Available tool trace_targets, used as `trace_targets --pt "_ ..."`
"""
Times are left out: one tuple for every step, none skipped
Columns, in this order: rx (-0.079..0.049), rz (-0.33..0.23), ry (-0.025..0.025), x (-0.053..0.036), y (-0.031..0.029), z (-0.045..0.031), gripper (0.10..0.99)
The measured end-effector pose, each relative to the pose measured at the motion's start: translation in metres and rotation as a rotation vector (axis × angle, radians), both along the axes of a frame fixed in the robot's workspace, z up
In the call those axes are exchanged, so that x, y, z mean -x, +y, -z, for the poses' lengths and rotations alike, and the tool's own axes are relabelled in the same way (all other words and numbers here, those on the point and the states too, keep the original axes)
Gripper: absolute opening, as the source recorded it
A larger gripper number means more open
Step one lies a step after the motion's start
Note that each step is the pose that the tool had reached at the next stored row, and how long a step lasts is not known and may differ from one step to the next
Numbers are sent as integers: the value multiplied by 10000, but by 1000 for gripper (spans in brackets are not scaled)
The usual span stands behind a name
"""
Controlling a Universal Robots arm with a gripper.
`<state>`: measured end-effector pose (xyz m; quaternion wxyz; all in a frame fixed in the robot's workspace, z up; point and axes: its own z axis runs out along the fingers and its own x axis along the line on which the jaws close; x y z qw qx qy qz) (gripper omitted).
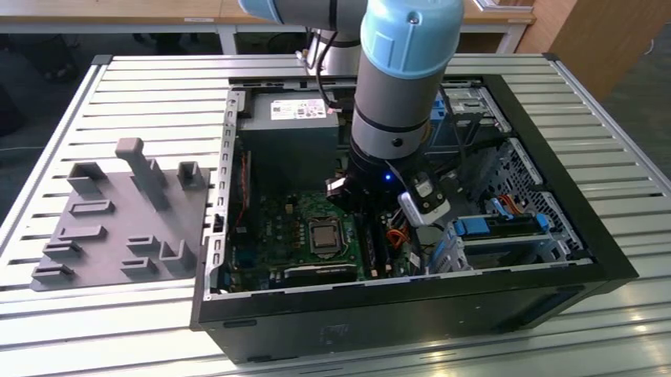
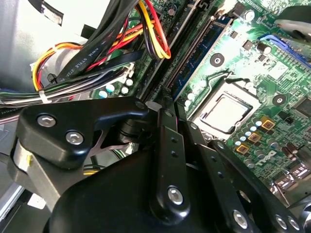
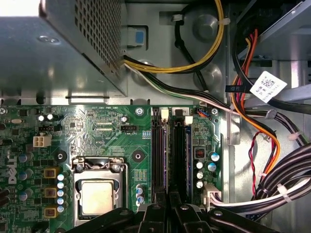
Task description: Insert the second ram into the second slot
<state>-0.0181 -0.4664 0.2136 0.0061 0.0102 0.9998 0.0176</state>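
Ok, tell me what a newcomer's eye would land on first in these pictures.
First, the light-blue robot arm reaching down into the open black computer case on the slatted table. Next, in the first wrist view, the gripper sits over the memory slots, right beside the bare silver processor. A grey fixture tray lies at the exterior view's left.

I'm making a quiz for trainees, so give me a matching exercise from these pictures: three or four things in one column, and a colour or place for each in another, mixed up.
Things:
1. processor socket
2. fixture plate
3. wire bundle
4. power supply box

Descriptions:
A. grey, on the slatted table outside the case
B. yellow and black
C. on the green board, beside the memory slots
D. inside the case, with a white label

Pairs: 1-C, 2-A, 3-B, 4-D
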Motion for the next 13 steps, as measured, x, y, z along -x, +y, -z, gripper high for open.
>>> trace_targets --pt "1 -2 0 0 0 0 137" --pt "0 -6 0 0 0 0 137" --pt "0 -10 -1 0 0 0 137" --pt "0 -16 0 0 0 0 137" --pt "1 -22 0 1 -1 1 137" --pt "1 -29 -1 1 -1 3 137" --pt "0 -36 -1 0 0 5 137" --pt "-2 -43 -1 0 0 9 137" --pt "-1 -47 -1 0 0 13 137" --pt "0 -47 -1 0 0 17 137" --pt "-1 -48 -1 1 0 24 137" --pt "-1 -48 0 1 0 31 137" --pt "-2 -48 -1 0 0 38 137"
